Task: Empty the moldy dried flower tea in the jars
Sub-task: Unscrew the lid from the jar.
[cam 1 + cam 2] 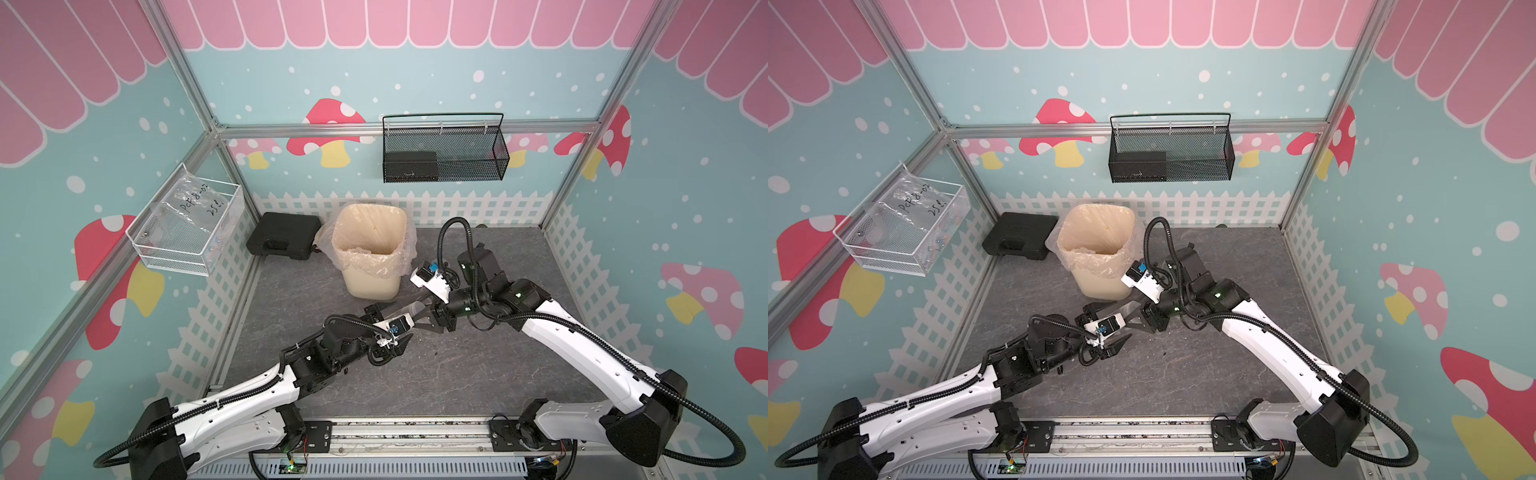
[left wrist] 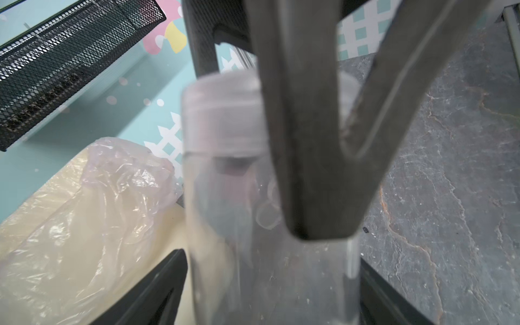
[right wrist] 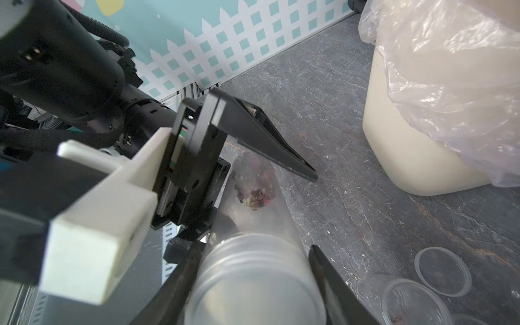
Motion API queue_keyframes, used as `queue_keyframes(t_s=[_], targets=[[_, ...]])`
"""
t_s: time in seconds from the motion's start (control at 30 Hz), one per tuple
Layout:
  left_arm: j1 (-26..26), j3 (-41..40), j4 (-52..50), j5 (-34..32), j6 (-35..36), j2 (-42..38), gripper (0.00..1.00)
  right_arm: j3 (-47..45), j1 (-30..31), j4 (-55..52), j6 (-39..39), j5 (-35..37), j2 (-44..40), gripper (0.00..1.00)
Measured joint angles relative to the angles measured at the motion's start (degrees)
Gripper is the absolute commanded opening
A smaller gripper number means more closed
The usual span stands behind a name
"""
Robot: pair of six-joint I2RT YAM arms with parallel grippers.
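A clear jar (image 1: 409, 309) hangs tilted between both arms, above the floor in front of the bin. Moldy dried flower tea (image 3: 254, 194), reddish-brown bits, sits at its bottom end. My right gripper (image 3: 254, 250) is shut on the jar's lid (image 3: 253, 281), a finger tight on each side; in a top view it (image 1: 422, 311) reaches in from the right. My left gripper (image 2: 274, 254) stands open round the jar's (image 2: 225, 225) bottom end, its fingers spread wider than the jar in both top views (image 1: 1106, 326). An open jar (image 3: 408, 304) with crumbs stands on the floor.
The cream waste bin (image 1: 370, 266) with a plastic liner stands just behind the jar. A loose clear lid (image 3: 441, 271) lies on the grey floor near the open jar. A black case (image 1: 284, 235) sits left of the bin. A black mesh basket (image 1: 442, 149) hangs on the back wall.
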Motion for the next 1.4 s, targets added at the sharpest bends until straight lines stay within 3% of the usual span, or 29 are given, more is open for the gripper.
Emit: queue_keyframes(t_s=[0.27, 0.57, 0.7, 0.93, 1.3, 1.4], targets=[[0.00, 0.15, 0.37, 0.02, -0.22, 0.55, 0.63, -0.46, -0.02, 0.81, 0.20, 0.00, 0.00, 0.20], [-0.17, 0.13, 0.26, -0.85, 0.28, -0.13, 0.53, -0.46, 0.24, 1.11, 0.22, 1.31, -0.52, 0.73], [-0.20, -0.02, 0.15, -2.05, 0.70, -2.45, 0.51, -0.46, 0.17, -0.22, -0.26, 4.46, -3.74, 0.86], [-0.20, -0.61, 0.15, -2.84, 1.70, -5.01, 0.50, -0.37, 0.04, -0.50, 0.04, 4.59, -8.81, 0.88], [-0.20, -1.07, -0.90, -2.84, 4.37, -5.90, 0.49, 2.84, 0.04, -1.05, 9.75, 2.51, -3.43, 0.88], [-0.20, -1.07, -1.25, -2.82, 4.59, -5.90, 0.49, 2.84, 0.04, -1.01, 10.73, 1.95, -2.75, 0.83]])
